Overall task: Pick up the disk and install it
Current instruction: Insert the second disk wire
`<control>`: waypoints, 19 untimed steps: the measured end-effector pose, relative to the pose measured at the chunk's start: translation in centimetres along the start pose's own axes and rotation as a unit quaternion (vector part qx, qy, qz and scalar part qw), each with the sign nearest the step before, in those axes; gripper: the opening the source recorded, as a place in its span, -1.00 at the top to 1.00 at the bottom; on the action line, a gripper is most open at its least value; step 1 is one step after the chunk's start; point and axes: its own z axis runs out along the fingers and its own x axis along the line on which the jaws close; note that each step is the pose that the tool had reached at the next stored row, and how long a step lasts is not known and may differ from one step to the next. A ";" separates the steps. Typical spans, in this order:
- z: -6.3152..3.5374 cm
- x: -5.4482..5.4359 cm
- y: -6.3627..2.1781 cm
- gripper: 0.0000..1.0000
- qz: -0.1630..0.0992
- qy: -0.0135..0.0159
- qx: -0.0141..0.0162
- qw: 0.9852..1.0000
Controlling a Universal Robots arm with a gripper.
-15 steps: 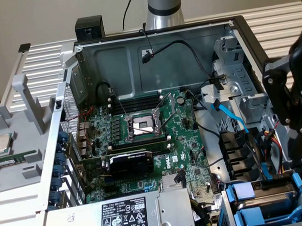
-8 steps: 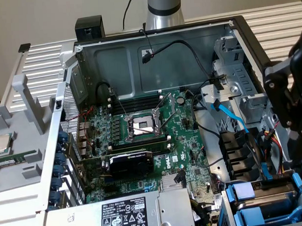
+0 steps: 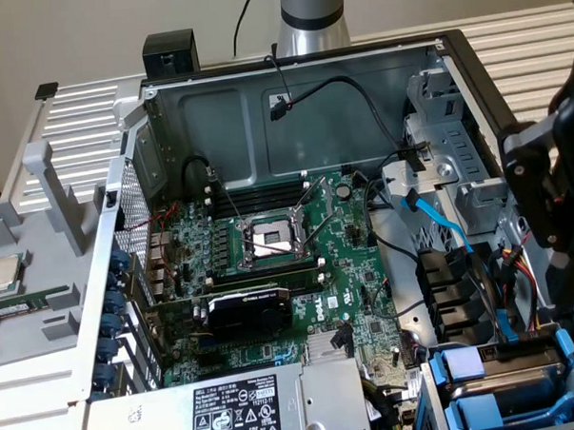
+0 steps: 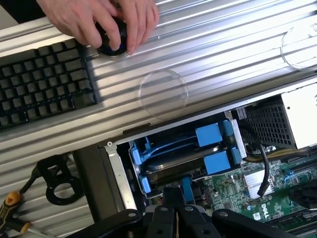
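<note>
The disk (image 4: pixel 181 167) is a grey slab clipped in a blue plastic frame. It lies in the lower slot of the drive bay (image 4: pixel 148 148) at the corner of the open computer case. The exterior view shows the disk (image 3: pixel 508 365) as a dark slab between blue rails at the lower right. My gripper (image 4: pixel 176 210) hovers just above the bay, its black fingers shut together and holding nothing. In the exterior view the gripper (image 3: pixel 560 294) hangs over the case's right side, above the bay.
A person's hand (image 4: pixel 99 20) rests on a black round device beside a keyboard (image 4: pixel 44 84) on the ribbed table. The case holds the motherboard (image 3: pixel 269 244), a graphics card (image 3: pixel 248 307) and the grey power-supply box (image 3: pixel 238 412). A screwdriver (image 4: pixel 12 201) lies nearby.
</note>
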 end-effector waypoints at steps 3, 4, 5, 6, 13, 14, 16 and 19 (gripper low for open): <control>0.00 0.0 0.00 0.79 -0.005 0.000 0.000 1.000; 0.00 0.0 0.00 0.79 -0.005 0.000 0.000 1.000; 0.00 0.0 0.00 0.79 -0.005 0.000 0.000 1.000; 0.00 -0.2 0.02 0.79 -0.005 0.001 0.000 1.000; 0.14 -0.8 0.01 0.79 -0.027 0.002 -0.002 1.000; 0.18 -0.8 0.01 0.79 -0.034 0.002 -0.002 0.999; 0.23 -0.9 0.01 0.79 -0.051 0.003 -0.003 0.999; 0.35 -1.1 0.03 0.79 -0.067 0.003 -0.004 0.998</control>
